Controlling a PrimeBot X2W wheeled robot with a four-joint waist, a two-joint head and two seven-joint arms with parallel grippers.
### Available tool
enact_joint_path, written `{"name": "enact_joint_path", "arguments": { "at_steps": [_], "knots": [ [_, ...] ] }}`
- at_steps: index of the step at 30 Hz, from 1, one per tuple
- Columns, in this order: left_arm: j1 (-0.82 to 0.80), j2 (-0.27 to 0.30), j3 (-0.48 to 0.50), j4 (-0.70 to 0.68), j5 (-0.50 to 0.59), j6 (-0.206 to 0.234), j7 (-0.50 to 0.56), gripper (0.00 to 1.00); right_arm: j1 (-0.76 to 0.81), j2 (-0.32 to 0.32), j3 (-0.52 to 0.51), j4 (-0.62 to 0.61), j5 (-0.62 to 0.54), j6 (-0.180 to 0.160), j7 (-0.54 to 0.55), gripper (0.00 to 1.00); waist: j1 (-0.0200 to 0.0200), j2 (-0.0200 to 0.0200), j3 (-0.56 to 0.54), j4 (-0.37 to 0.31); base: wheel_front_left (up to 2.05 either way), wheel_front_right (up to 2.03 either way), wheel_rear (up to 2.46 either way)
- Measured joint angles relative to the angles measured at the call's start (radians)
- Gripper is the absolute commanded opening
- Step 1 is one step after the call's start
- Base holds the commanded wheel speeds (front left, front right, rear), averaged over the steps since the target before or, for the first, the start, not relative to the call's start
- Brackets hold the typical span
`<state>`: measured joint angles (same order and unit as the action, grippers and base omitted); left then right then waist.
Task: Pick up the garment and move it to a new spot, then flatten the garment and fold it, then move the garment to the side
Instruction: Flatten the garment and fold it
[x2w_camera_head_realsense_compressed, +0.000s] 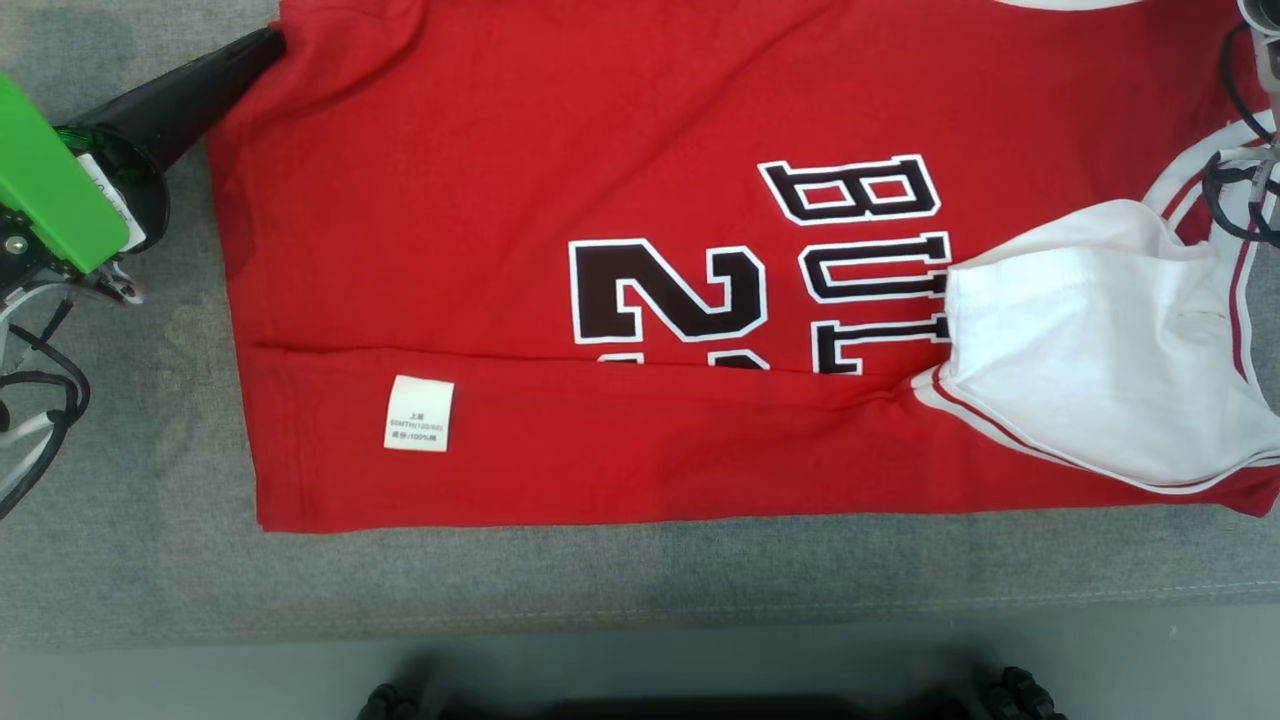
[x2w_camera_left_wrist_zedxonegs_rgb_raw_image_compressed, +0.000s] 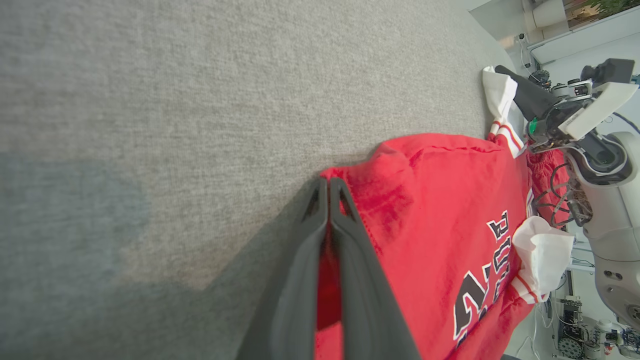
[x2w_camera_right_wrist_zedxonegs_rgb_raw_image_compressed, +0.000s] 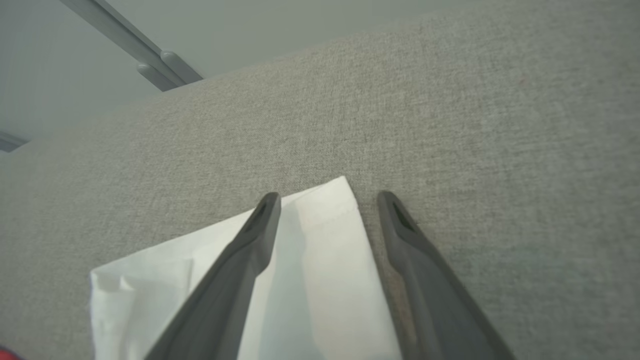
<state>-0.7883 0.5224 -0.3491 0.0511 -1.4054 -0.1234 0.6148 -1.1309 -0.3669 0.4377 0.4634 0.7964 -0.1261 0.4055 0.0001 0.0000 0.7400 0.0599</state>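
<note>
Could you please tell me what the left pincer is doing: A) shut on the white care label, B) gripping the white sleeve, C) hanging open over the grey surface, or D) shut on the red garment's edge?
D: the left wrist view shows the left pincer closed, with red fabric of the garment caught between its jaws.

Red white-sleeved garment lies flat, near edge folded over.

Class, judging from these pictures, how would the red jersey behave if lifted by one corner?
Probably floppy: the red jersey lies folded along its near edge, with a creased white sleeve. Likely light: the left gripper pinches just one corner. Lifted there, the rest would probably sag and drag.
</note>
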Motion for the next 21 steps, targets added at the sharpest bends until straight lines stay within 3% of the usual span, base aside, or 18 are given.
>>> {"name": "enact_joint_path", "arguments": {
  "at_steps": [8, 11, 12, 15, 16, 19, 21],
  "knots": [
    [-0.006, -0.001, -0.005, -0.002, -0.006, 0.000, -0.006, 0.00, -0.015, 0.003, 0.004, 0.015, -0.007, 0.001, 0.000, 1.00, 0.0000, 0.0000, 0.004, 0.009, 0.00, 0.00, 0.00],
    [-0.006, -0.001, -0.007, -0.004, -0.006, 0.000, -0.010, 0.00, -0.021, 0.003, 0.005, 0.020, -0.009, 0.002, 0.000, 0.85, 0.0000, 0.0000, 0.005, 0.012, 0.00, 0.00, 0.00],
    [-0.006, -0.001, -0.007, -0.004, -0.006, 0.000, -0.010, 0.00, -0.023, 0.003, 0.005, 0.023, -0.010, 0.002, 0.000, 0.85, 0.0000, 0.0000, 0.006, 0.013, 0.00, 0.00, 0.00],
    [-0.006, -0.001, -0.010, -0.005, -0.006, 0.000, -0.013, 0.00, -0.028, 0.002, 0.007, 0.031, -0.015, 0.003, -0.006, 0.73, 0.0000, 0.0000, 0.007, 0.015, 0.00, 0.00, 0.00],
    [-0.006, -0.001, -0.012, -0.005, -0.006, 0.000, -0.013, 0.00, -0.028, 0.002, 0.010, 0.033, -0.015, 0.004, -0.009, 0.55, 0.0000, 0.0000, 0.007, 0.016, 0.00, 0.00, 0.00],
    [-0.006, -0.002, -0.015, -0.006, -0.008, 0.000, -0.017, 0.00, -0.028, 0.002, 0.014, 0.040, -0.015, 0.011, -0.010, 0.42, 0.0000, 0.0000, 0.006, 0.018, 0.00, 0.00, 0.00],
    [-0.006, -0.002, -0.016, -0.006, -0.008, 0.000, -0.019, 0.00, -0.029, 0.004, 0.016, 0.042, -0.015, 0.012, -0.011, 0.19, 0.0000, 0.0000, 0.006, 0.020, 0.00, 0.00, 0.00]
  ]
}}
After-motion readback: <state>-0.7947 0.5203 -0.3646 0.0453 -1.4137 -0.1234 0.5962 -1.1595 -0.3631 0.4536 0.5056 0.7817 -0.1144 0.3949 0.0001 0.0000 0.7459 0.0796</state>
